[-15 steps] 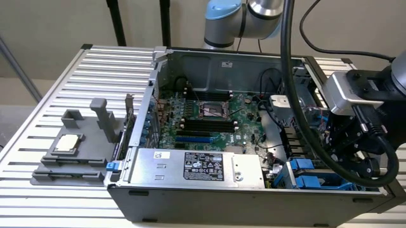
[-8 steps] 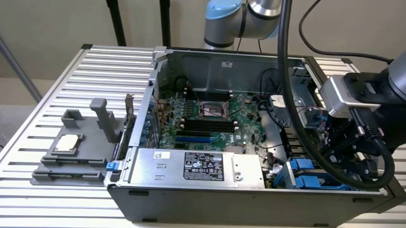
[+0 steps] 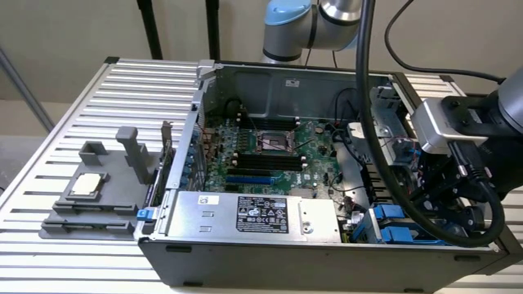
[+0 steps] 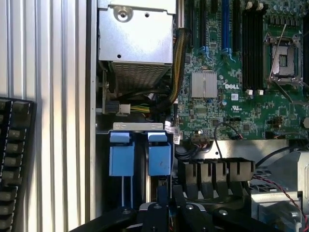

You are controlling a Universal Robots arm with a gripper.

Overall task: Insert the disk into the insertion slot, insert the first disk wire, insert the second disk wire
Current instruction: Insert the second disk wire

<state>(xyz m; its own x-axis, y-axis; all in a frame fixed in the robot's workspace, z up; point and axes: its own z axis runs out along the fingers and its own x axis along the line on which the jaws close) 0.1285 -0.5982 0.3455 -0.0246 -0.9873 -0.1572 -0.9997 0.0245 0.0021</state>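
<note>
The insertion slot (image 4: pixel 140 126) is a dark metal bay in the case's corner, at the exterior view's lower right (image 3: pixel 391 223). Two blue plastic pieces (image 4: pixel 120 159) stand side by side in it. I cannot tell whether they belong to the disk's carrier, and the disk's grey body and label are hidden. My gripper (image 4: pixel 164 195) hangs just over the bay beside the second blue piece (image 4: pixel 159 159), fingers nearly shut, most likely on something thin. In the exterior view the gripper (image 3: pixel 437 214) reaches low into the case. A black and yellow cable bundle (image 4: pixel 166 94) runs from the power supply toward the bay.
The silver power-supply box (image 3: pixel 253 214) lies along the case's front wall, right next to the bay. The motherboard with its CPU socket (image 3: pixel 274 141) fills the case floor. A black finned part (image 4: pixel 217 174) sits beside the gripper. A grey fixture (image 3: pixel 90 190) stands on the slatted table.
</note>
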